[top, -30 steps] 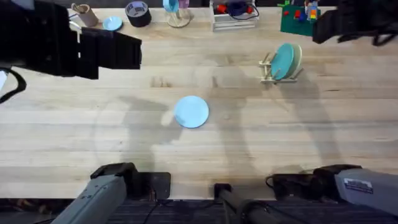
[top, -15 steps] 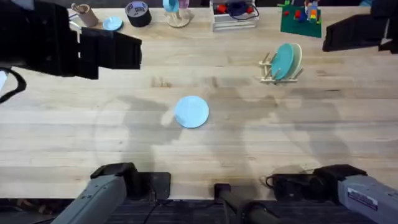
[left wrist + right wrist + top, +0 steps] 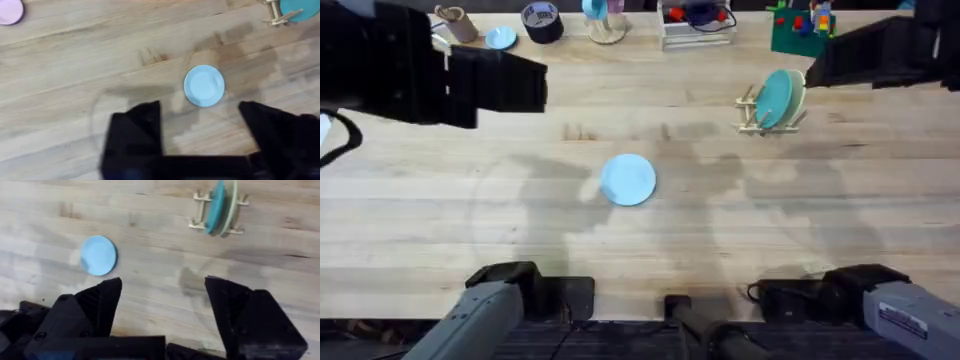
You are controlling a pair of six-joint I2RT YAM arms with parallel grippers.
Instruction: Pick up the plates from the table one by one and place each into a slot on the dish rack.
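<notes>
A light sky blue plate point(image 3: 628, 180) lies flat on the table point(image 3: 470, 240) near its middle. The dish rack point(image 3: 767, 110) stands at the back right, holding a darker teal plate point(image 3: 775, 97) upright with a cream-yellow plate point(image 3: 797, 92) just behind it. My left gripper point(image 3: 515, 80) hangs high over the table's left back, open and empty; in its wrist view point(image 3: 199, 112) the blue plate point(image 3: 204, 86) lies far below. My right gripper point(image 3: 825, 62) hovers high beside the rack, open and empty point(image 3: 162, 287); its view shows the rack point(image 3: 200, 217) and blue plate point(image 3: 98, 255).
Along the back edge stand a tape roll point(image 3: 542, 20), a small blue disc point(image 3: 500, 38), a white wire-frame box point(image 3: 695, 28) and a green toy board point(image 3: 803, 32). A small pink disc point(image 3: 10, 11) lies at the far left.
The right arm swung a little to the right, then back left, ending closer over the rack. The left arm and the blue plate have not moved.
</notes>
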